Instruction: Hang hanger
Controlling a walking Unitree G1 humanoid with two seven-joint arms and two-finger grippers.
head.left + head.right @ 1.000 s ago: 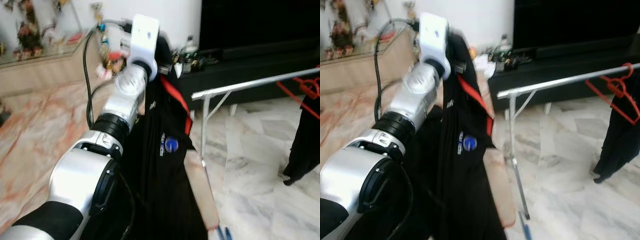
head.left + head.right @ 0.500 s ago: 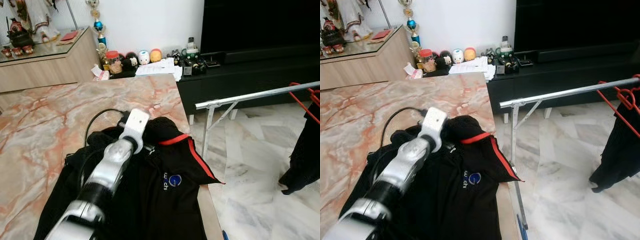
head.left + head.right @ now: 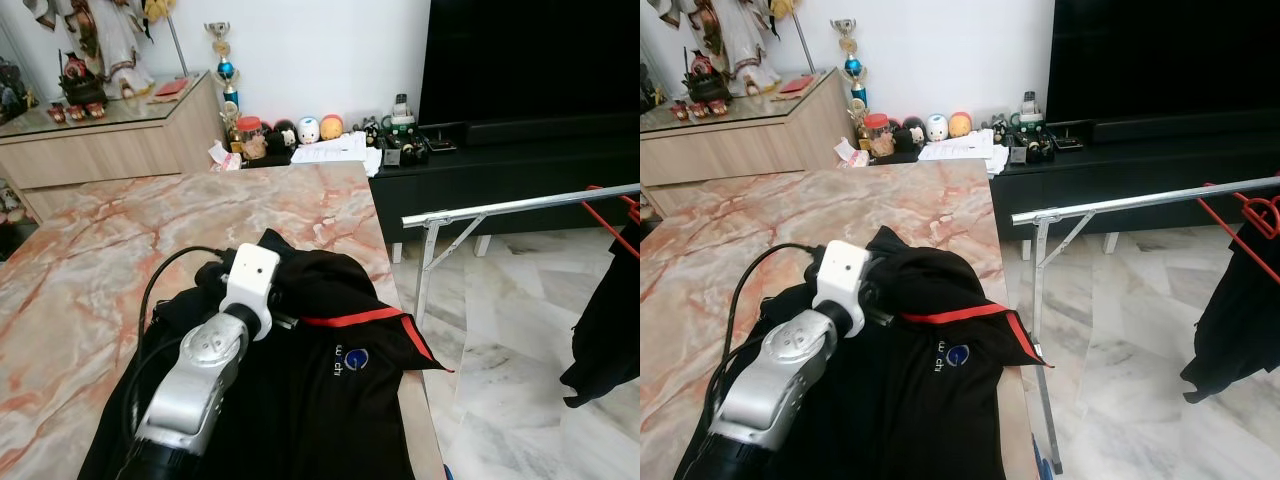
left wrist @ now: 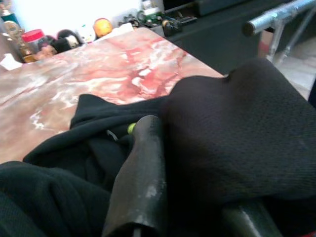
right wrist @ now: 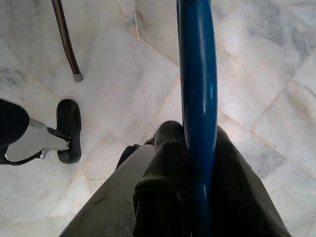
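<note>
Gripping a blue hanger (image 5: 197, 98), the right claw (image 5: 190, 163) is closing its dark fingers (image 5: 163, 187) around the smooth blue bar, which is running straight out from between them over the white marble floor (image 5: 256, 64). A thin dark leg with a pale tip (image 5: 66, 42) and one of the robot's feet (image 5: 66, 128) are standing on that floor nearby.

The left claw (image 4: 192, 217) is resting down in the black shirt (image 3: 330, 390); one worn black finger (image 4: 140, 182) is lying on the fabric while a fold of the cloth is bulging over the other side, so I cannot tell whether this claw is open or closed. A small yellow-green bit (image 4: 131, 128) is peeking out just beyond the fingertip.

The shirt, with a red stripe and a round blue logo (image 3: 350, 360), is spreading over the right edge of the pink marble desk (image 3: 90, 270), and the silver left arm (image 3: 200, 370) is lying across it.

To the right, a silver clothes rail (image 3: 520, 205) is standing on the floor, right beside the desk, with a red hanger (image 3: 1250, 215) carrying a dark garment (image 3: 1235, 320) at its far end.
</note>
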